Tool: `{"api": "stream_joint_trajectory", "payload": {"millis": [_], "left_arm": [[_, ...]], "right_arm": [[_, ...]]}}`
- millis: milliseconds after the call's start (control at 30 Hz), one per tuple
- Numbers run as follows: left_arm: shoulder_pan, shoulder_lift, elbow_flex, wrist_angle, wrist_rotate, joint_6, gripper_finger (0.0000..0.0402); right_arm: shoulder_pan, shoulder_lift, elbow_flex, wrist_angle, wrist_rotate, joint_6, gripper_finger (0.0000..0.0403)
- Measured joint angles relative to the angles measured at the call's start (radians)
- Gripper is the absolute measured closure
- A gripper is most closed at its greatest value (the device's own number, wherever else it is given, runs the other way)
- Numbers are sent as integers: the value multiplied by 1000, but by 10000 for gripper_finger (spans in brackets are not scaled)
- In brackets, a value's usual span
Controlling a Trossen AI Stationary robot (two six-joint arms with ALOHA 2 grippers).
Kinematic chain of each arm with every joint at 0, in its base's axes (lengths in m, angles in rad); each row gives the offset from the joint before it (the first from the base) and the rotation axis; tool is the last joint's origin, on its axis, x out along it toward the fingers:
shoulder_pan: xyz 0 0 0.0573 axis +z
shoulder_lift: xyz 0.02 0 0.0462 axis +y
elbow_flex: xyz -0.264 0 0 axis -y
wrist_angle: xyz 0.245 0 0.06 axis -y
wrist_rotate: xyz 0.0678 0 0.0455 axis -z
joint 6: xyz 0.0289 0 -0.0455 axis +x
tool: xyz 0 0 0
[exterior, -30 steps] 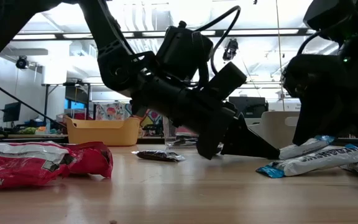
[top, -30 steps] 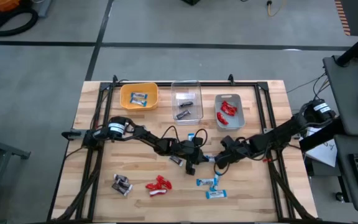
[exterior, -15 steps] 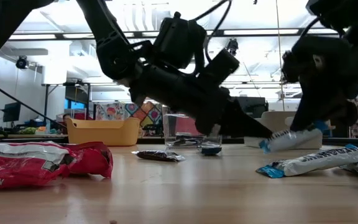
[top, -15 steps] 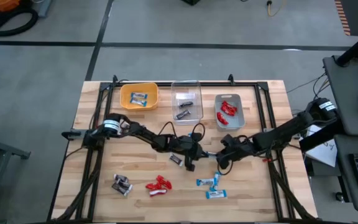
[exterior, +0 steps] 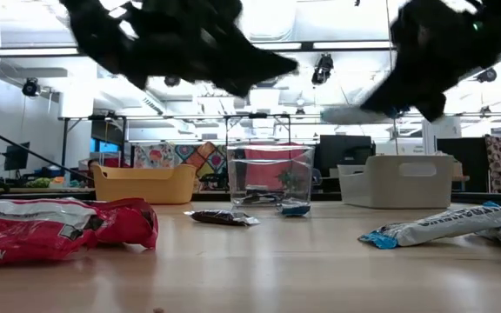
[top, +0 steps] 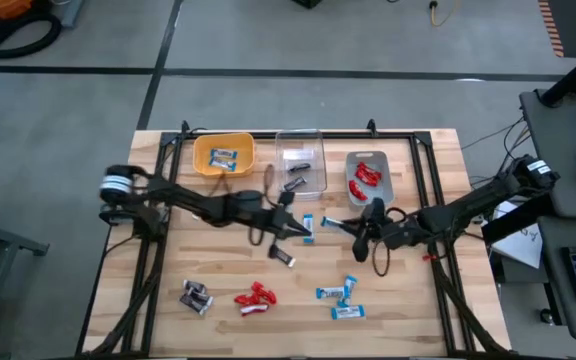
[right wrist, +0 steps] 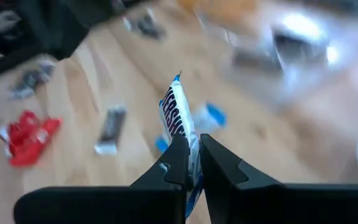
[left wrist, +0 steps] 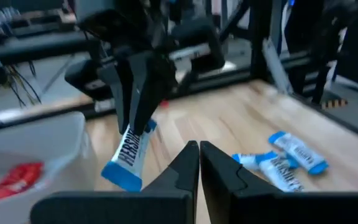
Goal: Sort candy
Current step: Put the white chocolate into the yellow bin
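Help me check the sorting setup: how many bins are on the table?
3, in a row along the table's far edge: the yellow bin toward the left arm's side, the clear bin in the middle, the grey bin toward the right arm's side. None seems hidden.

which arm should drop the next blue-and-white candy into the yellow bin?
Right. The right pincer is already shut on a blue-and-white candy, lifted off the table. The left pincer is shut with nothing in it, though it sits nearer the yellow bin, so the right faces a longer carry.

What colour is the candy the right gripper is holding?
Blue and white. The candy in the right gripper shows best in the right wrist view.
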Motion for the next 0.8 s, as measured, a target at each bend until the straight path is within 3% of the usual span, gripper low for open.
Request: {"api": "stream_joint_trajectory", "payload": {"millis": [200, 400, 567, 800], "left_arm": [[9, -162, -167, 163, -5, -26, 402], [57, -206, -334, 445, -46, -158, 390], [67, -173, -393, 621, -108, -188, 349], [69, -114, -343, 668, -112, -212, 270]], "right_arm": [[-2, 49, 1, 429, 36, -418, 381], [-12, 151, 1, 804, 14, -710, 381], [-45, 267, 0, 1053, -113, -829, 381], [-113, 427, 19, 1322, -136, -922, 381]]}}
